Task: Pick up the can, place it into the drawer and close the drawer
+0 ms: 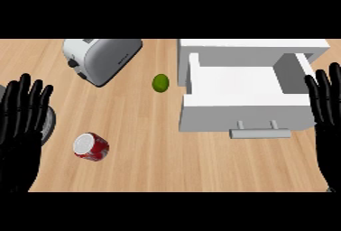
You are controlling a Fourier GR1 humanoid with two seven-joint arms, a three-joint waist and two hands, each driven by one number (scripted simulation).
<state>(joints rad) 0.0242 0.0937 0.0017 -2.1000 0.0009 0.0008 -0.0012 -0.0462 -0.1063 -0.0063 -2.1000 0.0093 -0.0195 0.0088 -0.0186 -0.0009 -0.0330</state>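
Both hands, the left hand [23,122] and right hand [326,108], are held open at the side edges, while the red can [90,146] is seen standing on the bench [153,153], well apart from the open white drawer [240,97], with bare wood between.

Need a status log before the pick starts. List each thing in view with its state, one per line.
can: standing upright on the counter, not held
drawer: pulled open, nothing visible inside
toaster: on the counter, untouched
lime: loose on the counter beside the drawer
left hand: open, fingers straight, resting
right hand: open, fingers straight, resting
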